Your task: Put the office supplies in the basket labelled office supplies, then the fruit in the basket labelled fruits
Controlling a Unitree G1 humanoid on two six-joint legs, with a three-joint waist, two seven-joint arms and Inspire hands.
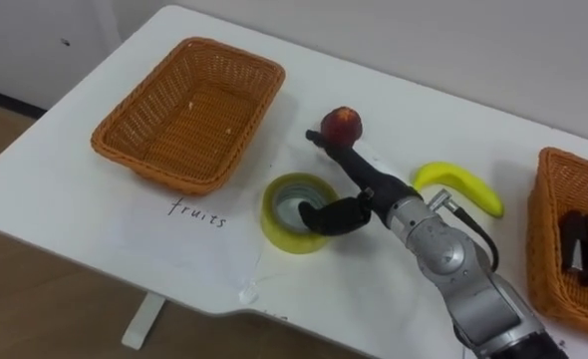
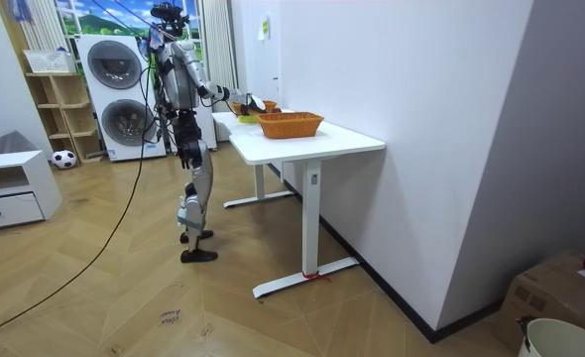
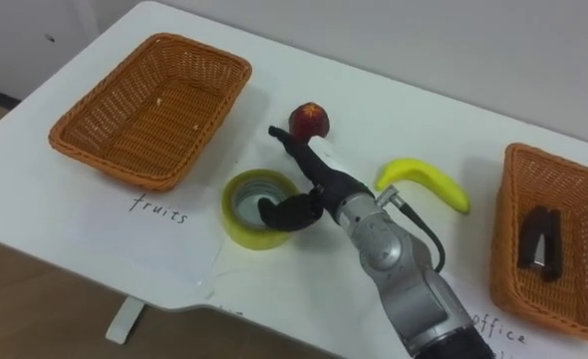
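A yellow tape roll (image 1: 279, 227) lies flat on the white table (image 1: 65, 204), just right of the handwritten word "fruits". My right hand (image 1: 359, 191) reaches in from the lower right and is open. Its thumb bends over the roll's right rim, and its straight fingers (image 1: 330, 148) stretch past the roll and end beside a red apple (image 1: 342, 123). A banana (image 1: 463, 185) lies right of the hand. The fruit basket (image 1: 115, 142) at the left holds nothing. The orange basket (image 1: 545, 254) at the right edge holds a black stapler (image 1: 576, 242).
I stand at the long front side of the white table (image 2: 307, 147), which is set against the wall, with one arm stretched over it. Washing machines (image 2: 114, 79) and a shelf stand behind me. The table's front edge runs close below the tape roll.
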